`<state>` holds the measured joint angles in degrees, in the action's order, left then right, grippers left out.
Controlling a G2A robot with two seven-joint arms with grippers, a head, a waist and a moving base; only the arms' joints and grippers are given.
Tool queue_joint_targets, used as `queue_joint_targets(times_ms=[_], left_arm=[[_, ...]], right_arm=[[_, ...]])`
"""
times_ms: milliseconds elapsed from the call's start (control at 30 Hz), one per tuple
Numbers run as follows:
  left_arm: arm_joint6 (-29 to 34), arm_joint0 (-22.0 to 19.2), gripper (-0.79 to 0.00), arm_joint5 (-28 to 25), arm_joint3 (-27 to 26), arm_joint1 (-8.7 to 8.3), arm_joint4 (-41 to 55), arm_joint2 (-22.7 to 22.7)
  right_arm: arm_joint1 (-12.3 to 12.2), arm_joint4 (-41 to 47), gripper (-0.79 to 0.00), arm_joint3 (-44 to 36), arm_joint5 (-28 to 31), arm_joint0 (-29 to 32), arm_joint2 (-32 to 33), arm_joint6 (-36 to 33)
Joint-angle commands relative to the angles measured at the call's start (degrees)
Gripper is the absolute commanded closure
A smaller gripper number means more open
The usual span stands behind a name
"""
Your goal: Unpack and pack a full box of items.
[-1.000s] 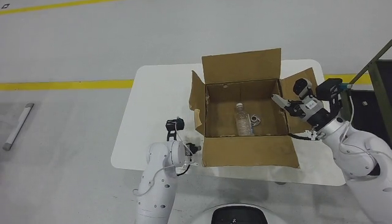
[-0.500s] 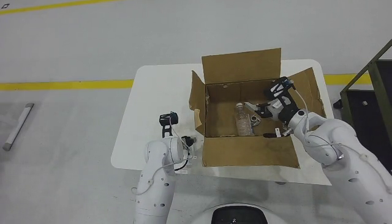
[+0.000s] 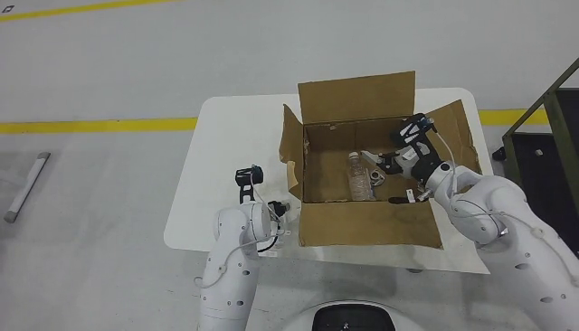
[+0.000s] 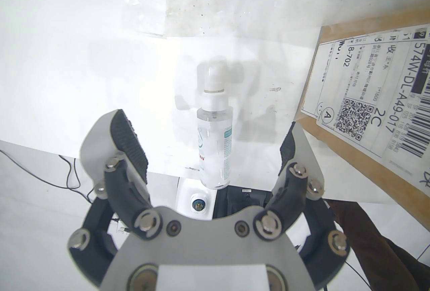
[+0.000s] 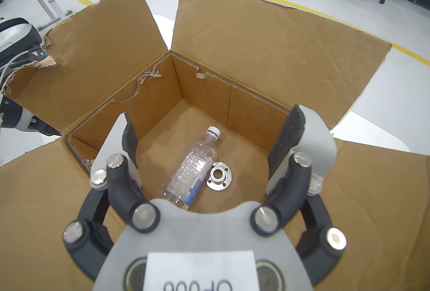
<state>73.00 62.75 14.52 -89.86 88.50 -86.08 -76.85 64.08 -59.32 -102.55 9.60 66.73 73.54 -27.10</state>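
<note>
An open cardboard box [image 3: 357,100] stands on the white table [image 3: 235,141]. On its floor lie a clear plastic bottle [image 3: 360,175] with a white cap and, beside it, a small metal flange [image 3: 377,179]. My right gripper [image 3: 378,161] hangs open over the box's right side, above both the bottle [image 5: 191,175] and the flange [image 5: 219,176], holding nothing. My left gripper [image 3: 284,212] is at the table's front edge, left of the box. It is open [image 4: 210,151], and a small clear spray bottle [image 4: 215,144] with a white pump top sits on the table just beyond its fingers.
The box's flaps [image 5: 268,47] stand up or fold outward on all sides. A shipping label [image 4: 369,104] covers the box's outer wall near the spray bottle. A dark metal frame [image 3: 552,105] stands right of the table. A pale tube [image 3: 25,186] lies on the floor at far left.
My right gripper has moved left from above the box's right flap to over the inside of the box. The left arm shifted slightly. Nothing differs over the last half second.
</note>
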Motion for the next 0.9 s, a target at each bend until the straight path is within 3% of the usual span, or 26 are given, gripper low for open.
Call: queue_joint_targets(times_ms=[0,300,867], left_arm=[[0.0,0.0,-0.785,0.0,0.0,0.00,0.0,0.0],[0.0,0.0,-0.785,0.0,0.0,0.00,0.0,0.0],[0.0,0.0,-0.785,0.0,0.0,0.00,0.0,0.0]], right_arm=[[0.3,0.1,-0.785,1.6,-4.8,-1.0,-0.6,-1.6],[2.0,-0.9,-0.785,6.6,-13.1,-9.3,-6.5,-12.6],[2.4,-0.7,-0.785,8.0,-14.2,-11.0,-7.8,-13.3]])
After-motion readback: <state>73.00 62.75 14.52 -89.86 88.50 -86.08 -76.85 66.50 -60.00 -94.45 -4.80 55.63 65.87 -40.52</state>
